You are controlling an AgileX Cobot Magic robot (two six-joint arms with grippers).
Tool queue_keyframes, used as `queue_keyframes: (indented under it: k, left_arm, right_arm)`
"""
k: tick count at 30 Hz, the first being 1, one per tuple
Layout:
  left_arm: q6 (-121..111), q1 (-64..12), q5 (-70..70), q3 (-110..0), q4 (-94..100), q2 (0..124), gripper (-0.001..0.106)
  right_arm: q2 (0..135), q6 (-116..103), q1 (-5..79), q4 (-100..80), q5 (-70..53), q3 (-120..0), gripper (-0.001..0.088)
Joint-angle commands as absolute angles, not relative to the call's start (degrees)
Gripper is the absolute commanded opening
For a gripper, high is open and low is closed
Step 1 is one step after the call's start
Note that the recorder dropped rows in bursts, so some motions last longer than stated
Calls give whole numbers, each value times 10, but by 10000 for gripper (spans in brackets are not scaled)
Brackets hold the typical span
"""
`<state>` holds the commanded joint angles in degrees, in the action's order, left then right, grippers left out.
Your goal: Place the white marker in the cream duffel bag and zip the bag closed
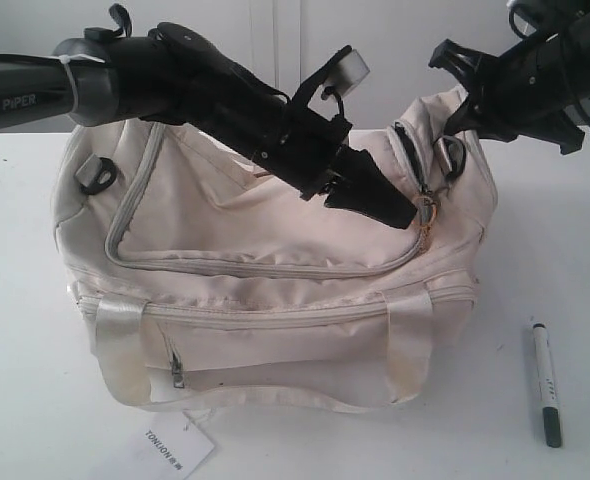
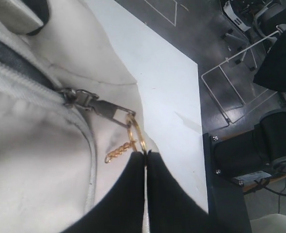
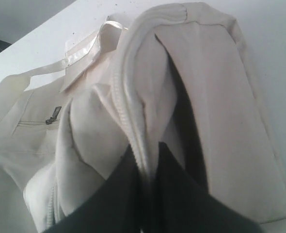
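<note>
Cream duffel bag: left jaws clamp its key ring, right jaws clamp its zipper edge; white marker outside

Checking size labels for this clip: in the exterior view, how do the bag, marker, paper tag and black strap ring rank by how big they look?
1. Bag.
2. Marker and paper tag: unranked; the marker is longer but slim, the tag is cut by the frame edge.
3. Black strap ring.

The white marker lies beside the cream duffel bag.
</note>
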<state>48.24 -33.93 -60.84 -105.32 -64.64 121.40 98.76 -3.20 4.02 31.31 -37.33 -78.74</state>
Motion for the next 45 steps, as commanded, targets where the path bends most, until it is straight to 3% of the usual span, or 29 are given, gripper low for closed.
queue_keyframes:
  k: [8,26,32,45]
  left_arm:
    - [482,-339,-596,-1053,-646,1214,0]
    - [554,-339,-600,-1053,-646,1214,0]
    - [626,-339,-600,-1053,-646,1214,0]
    - [681,-339,-600,-1053,-646,1214,0]
  right_arm:
    - [969,-32,40,313,-402,-806,369]
    - [959,55,40,353,-505,-828,377]
    - [971,77,50,363,-503,-828,492]
    - [1005,89,69,362,-487,-828,525]
